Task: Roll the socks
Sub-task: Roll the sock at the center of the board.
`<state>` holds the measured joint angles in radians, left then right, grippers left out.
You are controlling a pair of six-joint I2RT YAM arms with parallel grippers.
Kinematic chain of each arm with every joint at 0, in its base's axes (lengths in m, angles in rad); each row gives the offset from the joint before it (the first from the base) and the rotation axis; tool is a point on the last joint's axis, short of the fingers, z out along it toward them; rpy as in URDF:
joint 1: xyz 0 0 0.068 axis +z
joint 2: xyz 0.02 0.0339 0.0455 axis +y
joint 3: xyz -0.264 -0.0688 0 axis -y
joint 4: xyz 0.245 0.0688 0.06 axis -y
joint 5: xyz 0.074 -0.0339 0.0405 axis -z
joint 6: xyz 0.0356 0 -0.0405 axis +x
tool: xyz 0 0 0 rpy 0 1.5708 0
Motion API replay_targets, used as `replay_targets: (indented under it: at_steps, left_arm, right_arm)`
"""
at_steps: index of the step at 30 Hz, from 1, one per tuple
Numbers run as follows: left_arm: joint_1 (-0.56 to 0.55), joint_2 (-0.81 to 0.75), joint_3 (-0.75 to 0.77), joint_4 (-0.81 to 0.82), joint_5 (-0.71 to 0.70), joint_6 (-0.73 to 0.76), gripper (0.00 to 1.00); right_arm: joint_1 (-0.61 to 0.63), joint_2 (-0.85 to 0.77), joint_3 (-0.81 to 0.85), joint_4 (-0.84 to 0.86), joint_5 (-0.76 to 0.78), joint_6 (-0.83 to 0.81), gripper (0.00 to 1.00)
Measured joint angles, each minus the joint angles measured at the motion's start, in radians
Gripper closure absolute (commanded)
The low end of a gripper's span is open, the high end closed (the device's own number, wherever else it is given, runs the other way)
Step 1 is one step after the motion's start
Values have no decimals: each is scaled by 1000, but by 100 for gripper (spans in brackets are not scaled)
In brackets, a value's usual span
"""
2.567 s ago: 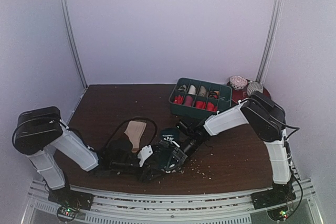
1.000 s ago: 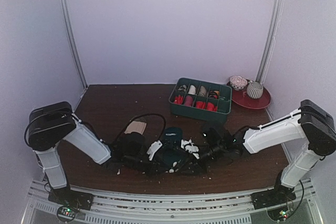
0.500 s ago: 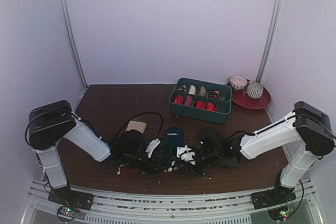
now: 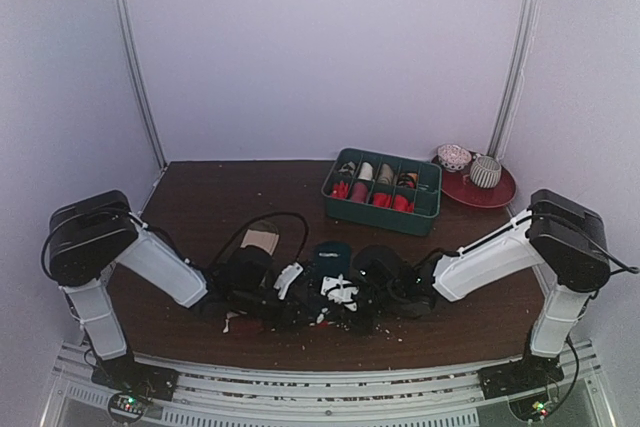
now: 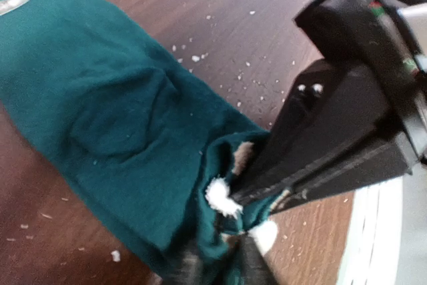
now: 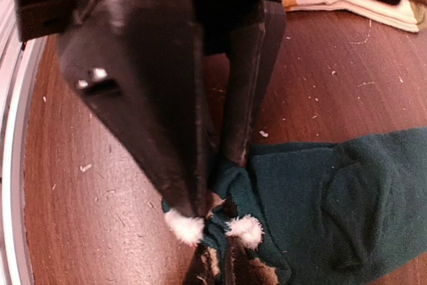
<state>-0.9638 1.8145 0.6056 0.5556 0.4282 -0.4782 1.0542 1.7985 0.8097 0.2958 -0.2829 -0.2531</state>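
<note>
**Right, tip to tip at one fold**

My right gripper is clamped tight on the bunched edge of the teal sock. My left gripper meets it nose to nose, fingers narrow around the same fold. Whether they bite, I cannot tell. The sock's body stretches ahead of my left fingertips. The striped sock lies past my left wrist.

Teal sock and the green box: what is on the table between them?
Nothing is there. Just bare brown table lies between the teal sock and the green box. The top view shows it.
</note>
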Motion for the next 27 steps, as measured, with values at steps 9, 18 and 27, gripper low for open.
replay_targets:
  at_steps: [9,18,27]
  left_arm:
    - [3,-298,-91,-98,-210,118,49]
    - [-57,-306,-174,84,-159,245,50]
    - [-60,-94,-166,216,-74,289,51]
  right_arm:
    - [-71,5,-38,47,-230,304,100]
    - [-176,173,-66,366,-573,823,100]
    - [-203,196,-93,474,-624,999,100]
